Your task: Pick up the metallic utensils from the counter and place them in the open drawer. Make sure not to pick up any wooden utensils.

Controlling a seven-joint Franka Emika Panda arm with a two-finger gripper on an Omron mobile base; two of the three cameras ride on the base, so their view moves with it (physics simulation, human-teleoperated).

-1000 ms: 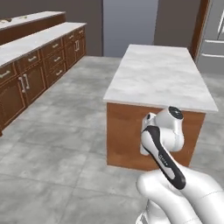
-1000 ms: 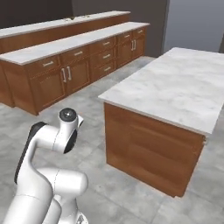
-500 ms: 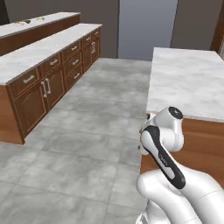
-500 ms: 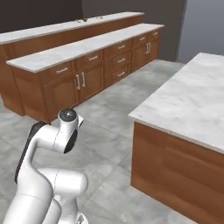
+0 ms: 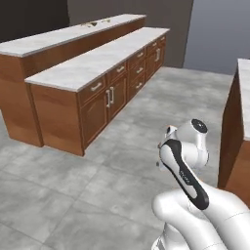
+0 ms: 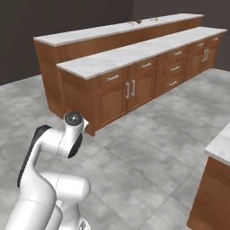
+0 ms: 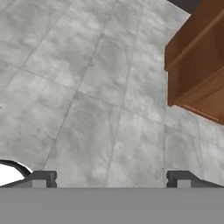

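Two long marble tops are showing: the raised counter (image 6: pixel 112 30) behind and a lower cabinet run (image 6: pixel 134 51) in front of it. Two, perhaps three, small utensils (image 6: pixel 143 20) are lying at the counter's far end, too tiny to sort.

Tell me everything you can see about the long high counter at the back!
The counter is a long white marble top with grey veins on a plain brown wooden base. It stands taller than the cabinet run right in front of it. Near its far end lie a few tiny things, too small to name.
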